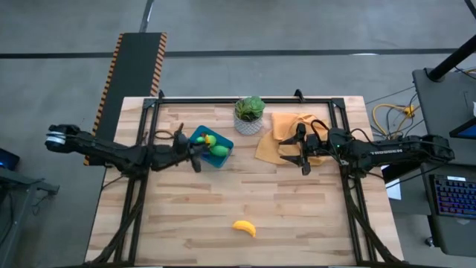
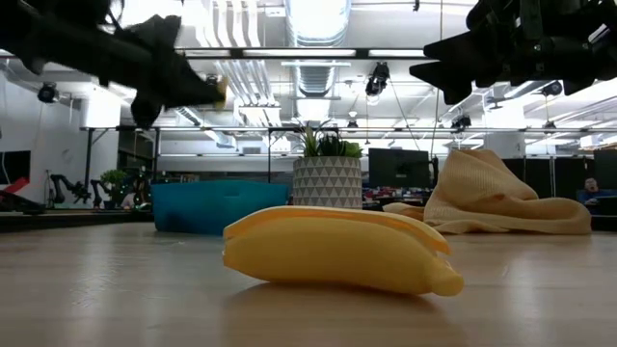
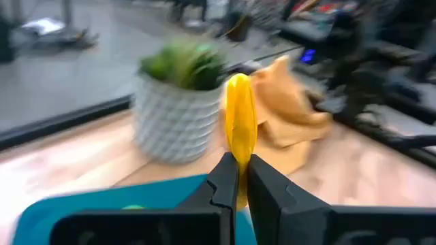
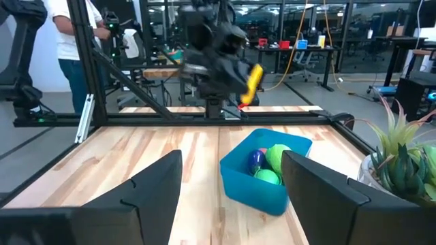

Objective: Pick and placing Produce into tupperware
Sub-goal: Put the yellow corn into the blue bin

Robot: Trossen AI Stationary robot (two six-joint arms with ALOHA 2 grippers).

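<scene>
The pale wooden tabletop (image 1: 223, 208) carries a shallow teal plastic tupperware (image 1: 199, 135) holding green and purple toy produce (image 4: 267, 162). Above it, the left end effector (image 3: 237, 178) pinches a slim yellow piece (image 3: 240, 126). The right end effector (image 4: 231, 184) gapes wide, empty. A yellow toy banana (image 1: 244, 228) lies well apart.

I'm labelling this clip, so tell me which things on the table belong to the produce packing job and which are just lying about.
Job:
- blue tupperware, green pieces inside
- yellow piece in left gripper, fingers shut
- banana on table
- right gripper, open, empty

Lying about:
- potted plant
- orange-yellow cloth
</scene>
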